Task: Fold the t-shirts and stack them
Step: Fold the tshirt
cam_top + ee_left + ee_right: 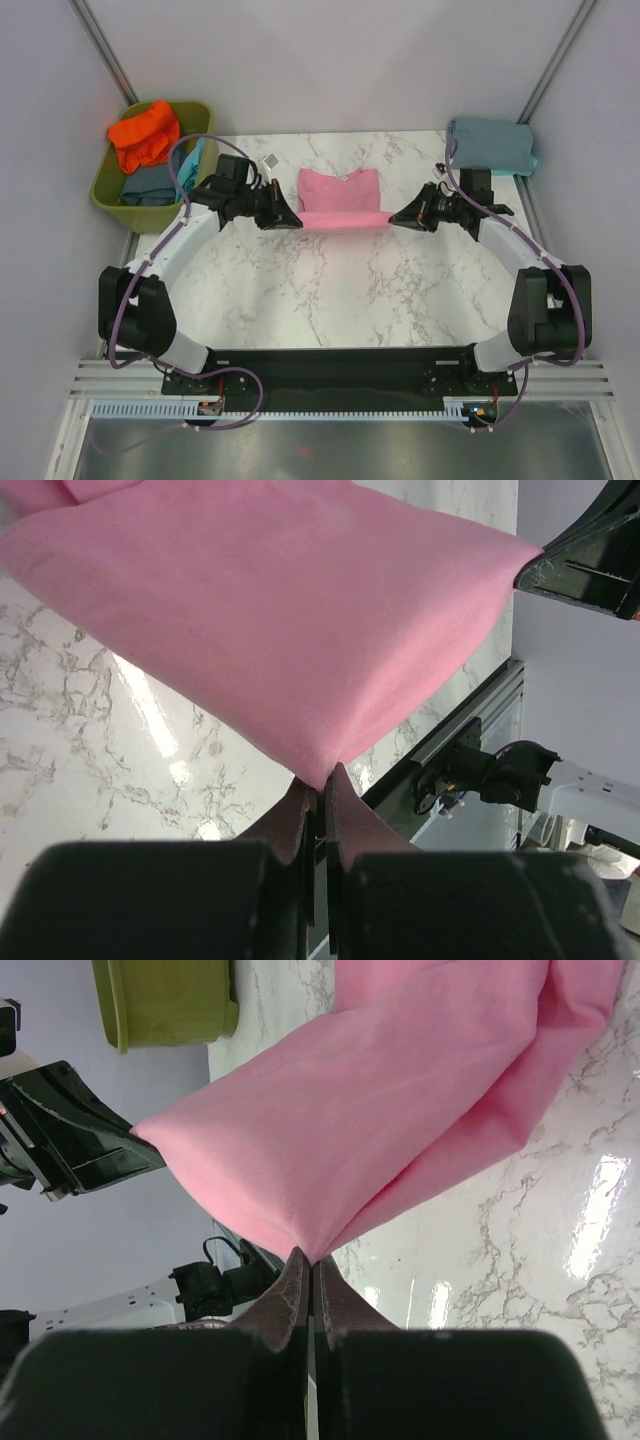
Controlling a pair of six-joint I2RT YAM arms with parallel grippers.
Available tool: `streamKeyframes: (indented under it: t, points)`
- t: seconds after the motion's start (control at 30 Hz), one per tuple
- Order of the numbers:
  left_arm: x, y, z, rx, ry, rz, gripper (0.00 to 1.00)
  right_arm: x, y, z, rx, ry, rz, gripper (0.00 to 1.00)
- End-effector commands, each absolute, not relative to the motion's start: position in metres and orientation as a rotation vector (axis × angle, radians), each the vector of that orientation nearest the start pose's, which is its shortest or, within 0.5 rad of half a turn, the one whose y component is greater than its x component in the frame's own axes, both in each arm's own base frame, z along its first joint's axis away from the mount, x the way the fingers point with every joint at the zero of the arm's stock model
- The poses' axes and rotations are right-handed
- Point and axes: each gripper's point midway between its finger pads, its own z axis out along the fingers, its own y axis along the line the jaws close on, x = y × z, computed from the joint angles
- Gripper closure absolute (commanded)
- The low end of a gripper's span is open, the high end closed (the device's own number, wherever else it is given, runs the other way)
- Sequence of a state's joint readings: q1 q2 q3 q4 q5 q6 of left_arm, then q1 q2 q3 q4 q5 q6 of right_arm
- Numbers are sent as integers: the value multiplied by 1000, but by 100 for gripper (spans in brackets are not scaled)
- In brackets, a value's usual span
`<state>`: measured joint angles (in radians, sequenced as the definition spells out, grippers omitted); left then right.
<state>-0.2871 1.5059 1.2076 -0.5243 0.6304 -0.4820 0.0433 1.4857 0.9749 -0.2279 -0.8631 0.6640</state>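
The pink t-shirt [340,197] lies partly folded at the middle back of the marble table, its near edge lifted and stretched between both grippers. My left gripper [298,221] is shut on its left corner [322,775]. My right gripper [392,219] is shut on its right corner [305,1250]. The pink cloth fills the left wrist view [270,610] and the right wrist view [380,1100]. A folded grey-blue t-shirt [492,144] lies at the back right corner. An orange t-shirt [143,134] and slate-blue and turquoise ones [155,185] sit in the tub.
The olive-green tub [110,190] stands on the table's back left corner and shows in the right wrist view [165,1000]. A small white piece is part of the left gripper. Grey walls enclose the table [330,290].
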Motion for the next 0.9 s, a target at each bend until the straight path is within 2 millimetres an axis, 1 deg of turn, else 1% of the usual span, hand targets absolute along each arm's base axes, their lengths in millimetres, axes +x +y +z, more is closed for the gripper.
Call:
streamKeyframes:
  t: [0.0,0.07,0.1,0.13,0.17,0.2,0.3,0.33,0.4,0.43,0.47,0.5,0.53,0.57,0.6,0.63,0.67,0.7,0.73,0.77,0.8,0.83,0.87]
  points:
    - [334,-210,176,78,2471,-1058,98,368,162,176,251,2289,1318,100]
    - [343,-209,174,64,2475,-1054,98,379,162,177,240,2279,1315,100]
    - [350,-209,165,50,2497,-1052,98,385,162,177,236,2275,1312,100]
    - [361,-210,174,55,2472,-1051,98,396,162,177,232,2271,1309,100]
    - [368,-211,173,52,2473,-1051,98,404,163,178,224,2262,1308,100]
    - [385,-214,178,77,2435,-1054,98,416,163,178,219,2255,1307,100]
    - [408,-219,179,102,2413,-1037,98,439,164,179,208,2229,1306,100]
    - [423,-221,178,113,2401,-1031,98,452,165,177,204,2225,1307,100]
    - [439,-222,175,136,2389,-1003,98,467,166,175,194,2208,1303,100]
    - [452,-224,185,150,2354,-990,98,480,167,171,193,2203,1304,100]
    - [463,-222,171,136,2373,-960,98,487,168,168,192,2201,1304,100]
    - [476,-223,179,152,2340,-945,98,499,170,176,167,2174,1299,100]
    - [485,-222,177,152,2332,-916,98,509,171,160,177,2188,1297,100]
    - [495,-222,161,148,2346,-899,98,516,174,156,169,2188,1296,100]
    - [509,-222,168,155,2313,-878,98,531,177,166,142,2152,1293,100]
    - [519,-220,161,150,2311,-854,98,542,180,144,161,2172,1308,100]
    - [533,-215,141,126,2330,-795,98,552,184,143,143,2147,1313,100]
    - [550,-215,146,144,2283,-760,98,570,188,135,141,2135,1297,84]
    - [563,-207,137,109,2285,-672,60,578,191,133,131,2121,1283,68]
    - [573,-203,126,112,2287,-607,38,584,197,132,102,2107,1275,56]
    - [583,-205,139,130,2246,-563,26,592,202,137,59,2080,1275,40]
    - [591,-199,144,115,2225,-501,19,594,204,142,27,2063,1268,35]
    - [595,-197,166,111,2180,-492,18,594,204,152,-16,2039,1253,33]
